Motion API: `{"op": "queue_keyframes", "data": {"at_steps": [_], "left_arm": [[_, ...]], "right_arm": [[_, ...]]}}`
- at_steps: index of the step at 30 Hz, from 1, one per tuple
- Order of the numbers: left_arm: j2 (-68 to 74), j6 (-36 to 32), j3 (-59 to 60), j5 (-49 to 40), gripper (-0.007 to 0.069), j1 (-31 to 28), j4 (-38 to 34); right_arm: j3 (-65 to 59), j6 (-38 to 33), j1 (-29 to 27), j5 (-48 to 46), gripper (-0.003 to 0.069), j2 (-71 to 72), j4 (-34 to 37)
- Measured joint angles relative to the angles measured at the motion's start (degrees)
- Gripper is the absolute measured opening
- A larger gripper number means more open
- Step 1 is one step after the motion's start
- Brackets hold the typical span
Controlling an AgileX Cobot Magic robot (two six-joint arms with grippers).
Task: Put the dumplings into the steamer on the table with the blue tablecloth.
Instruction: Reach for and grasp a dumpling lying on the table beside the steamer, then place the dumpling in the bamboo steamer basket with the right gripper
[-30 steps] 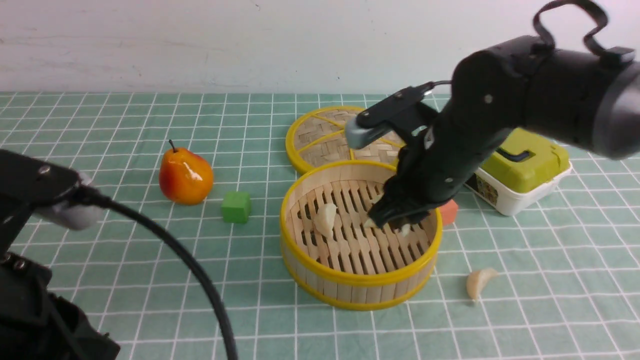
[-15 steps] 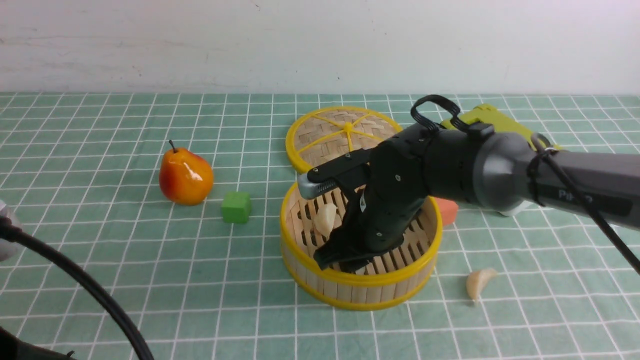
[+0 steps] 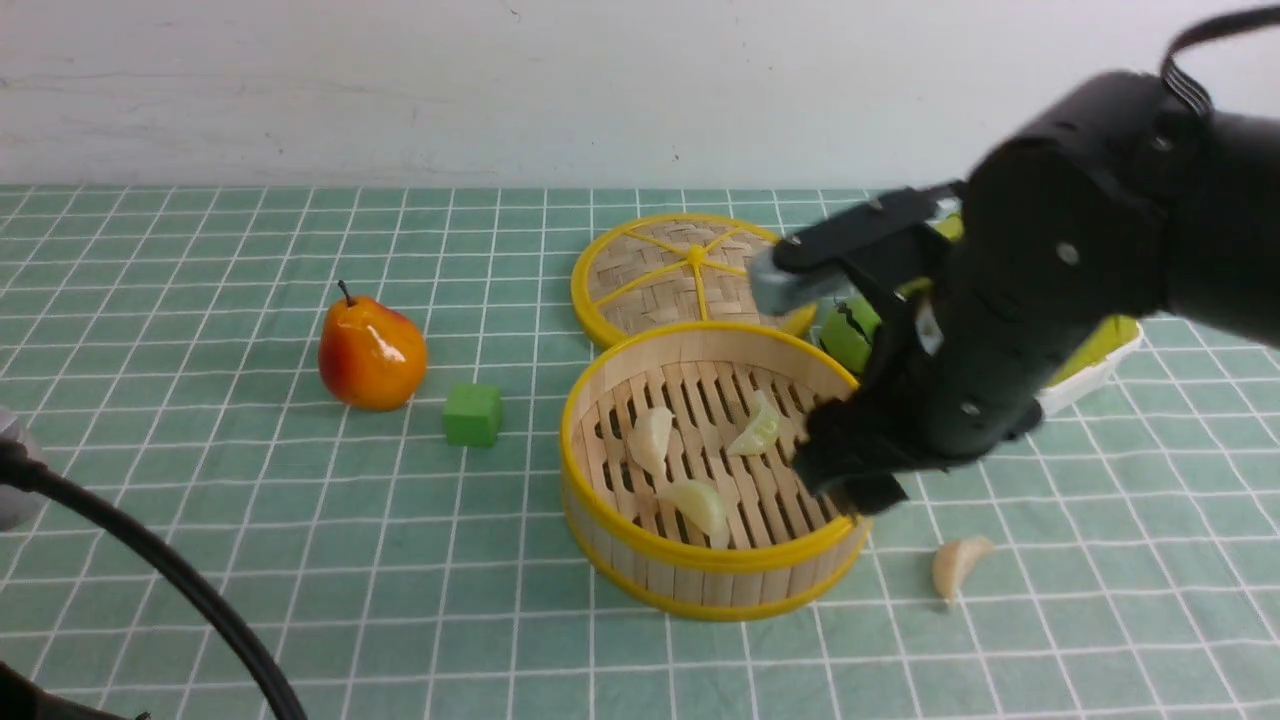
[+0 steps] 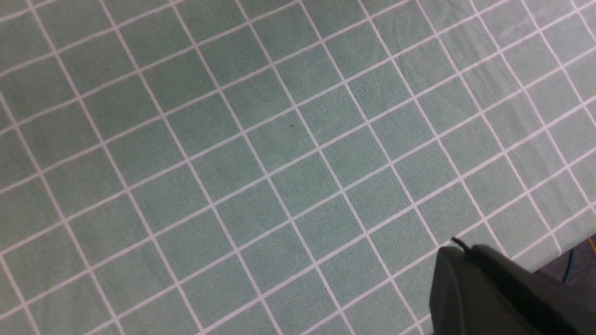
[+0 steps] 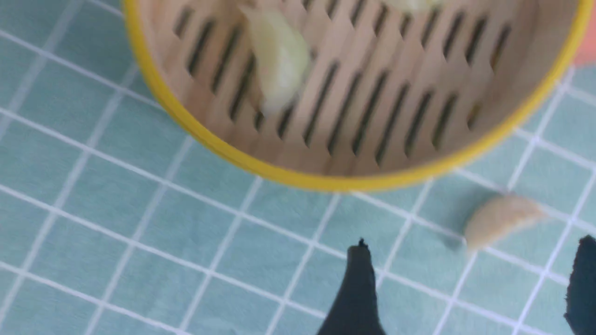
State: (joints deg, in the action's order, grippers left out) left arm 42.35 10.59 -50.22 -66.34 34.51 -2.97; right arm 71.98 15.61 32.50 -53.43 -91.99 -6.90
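dumplings (image 3: 652,437) are mostly home already. the right gripper (image 3: 848,487) hangs with its jaws spread wide and nothing between them (the right wrist view shows both dark fingers well apart over bare cloth), low above the near right edge of the steamer (image 3: 700,556). just beyond its fingers, on the tablecloth (image 3: 200,500) and a little outside the steamer's right wall, lies the fourth dumpling (image 3: 955,565), apart from the basket and untouched. inside the steamer three rest on the slatted floor, spaced out and not stacked: one toward the left, one toward the back, one near the front rim. the left gripper (image 4: 458,260) is closed and holds nothing, over plain cloth well away from all this. so i judge three of four done, with one pick and one drop left. each piece is a small glossy crescent, pale cream to yellowish green, with a pleated edge; the one on the cloth looks creamier and lies on its side.
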Motion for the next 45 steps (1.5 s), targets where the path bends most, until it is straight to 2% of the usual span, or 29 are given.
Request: {"op": "queue_keyframes", "data": {"at_steps": [4, 12, 17, 24, 27, 30, 32, 33, 34, 41, 45], "left_arm": [[0.0, 0.0, 0.0, 0.9, -0.0011, 0.0, 0.0], [0.0, 0.0, 0.0, 2.3, -0.0009, 0.0, 0.0], [0.0, 0.0, 0.0, 2.3, -0.0009, 0.0, 0.0], [0.0, 0.0, 0.0, 2.3, -0.0003, 0.0, 0.0], [0.0, 0.0, 0.0, 2.3, -0.0003, 0.0, 0.0], [0.0, 0.0, 0.0, 2.3, 0.0000, 0.0, 0.0], [0.0, 0.0, 0.0, 2.3, 0.0003, 0.0, 0.0], [0.0, 0.0, 0.0, 2.3, 0.0003, 0.0, 0.0], [0.0, 0.0, 0.0, 2.3, 0.0004, 0.0, 0.0], [0.0, 0.0, 0.0, 2.2, 0.0011, 0.0, 0.0], [0.0, 0.0, 0.0, 2.5, 0.0014, 0.0, 0.0]], "right_arm": [[-10.6, 6.3, -5.3, 7.7, 0.0530, 1.3, -0.7], [-13.0, 9.9, -13.4, 15.9, 0.0526, -4.6, 2.9], [-13.0, 10.4, -14.6, 21.5, 0.0526, -9.4, 6.9], [-12.9, 10.6, -14.6, 25.8, 0.0521, -12.0, 8.4], [-12.7, 10.5, -14.6, 25.8, 0.0473, -12.2, 8.4], [-12.5, 10.7, -14.8, 25.9, 0.0348, -12.4, 8.1], [-12.5, 10.7, -14.8, 26.0, 0.0240, -12.5, 8.1], [-12.5, 10.7, -14.8, 26.0, 0.0230, -12.5, 8.1], [-12.5, 10.7, -14.8, 25.9, 0.0181, -12.5, 8.1], [-7.7, 8.8, -13.2, 18.6, 0.0178, -11.4, 6.9], [1.2, 3.2, -8.1, 12.9, 0.0178, -9.7, 6.9]]}}
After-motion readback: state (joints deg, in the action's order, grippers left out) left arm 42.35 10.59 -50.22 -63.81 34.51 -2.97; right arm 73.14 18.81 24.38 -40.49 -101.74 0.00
